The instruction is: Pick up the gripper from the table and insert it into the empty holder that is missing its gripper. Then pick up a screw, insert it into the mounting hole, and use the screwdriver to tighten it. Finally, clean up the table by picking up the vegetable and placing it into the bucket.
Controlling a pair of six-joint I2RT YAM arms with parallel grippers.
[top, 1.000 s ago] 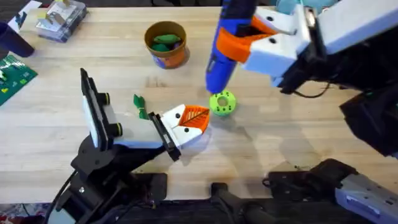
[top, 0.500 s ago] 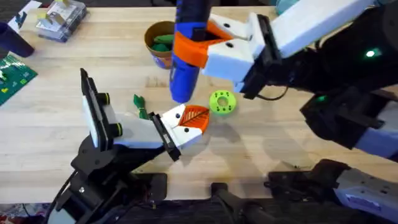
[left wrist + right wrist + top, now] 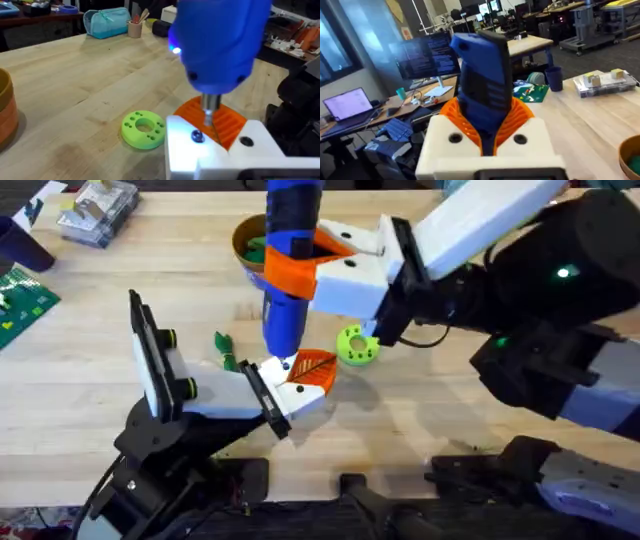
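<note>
So the right gripper [image 3: 330, 265] has the screwdriver [image 3: 288, 270] clamped between its orange pads, held nearly upright with the metal tip pointing down — makes sense, since that's the only way to drive a screw into a hole that faces up. In the left wrist view the tip [image 3: 209, 111] sits just above the white base of the gripper [image 3: 312, 370], close beside a dark screw [image 3: 197, 135], though I can't tell if the bit is actually seated in it yet. My guess is we're at the tightening step.

The orange finger looks already slotted into the holder [image 3: 215, 395], which is the left gripper itself, held above the table with its clamp end toward the middle, so the mounting face is right under the tool.

Left gripper — it's closed.

The vegetable [image 3: 225, 350] is lying on the wood just beside the holder, not yet cleaned up, and the bucket [image 3: 262, 268] sits farther back, partly behind the screwdriver. There's also a round green disc [image 3: 357, 346] near the finger, just parked out of the way.
</note>
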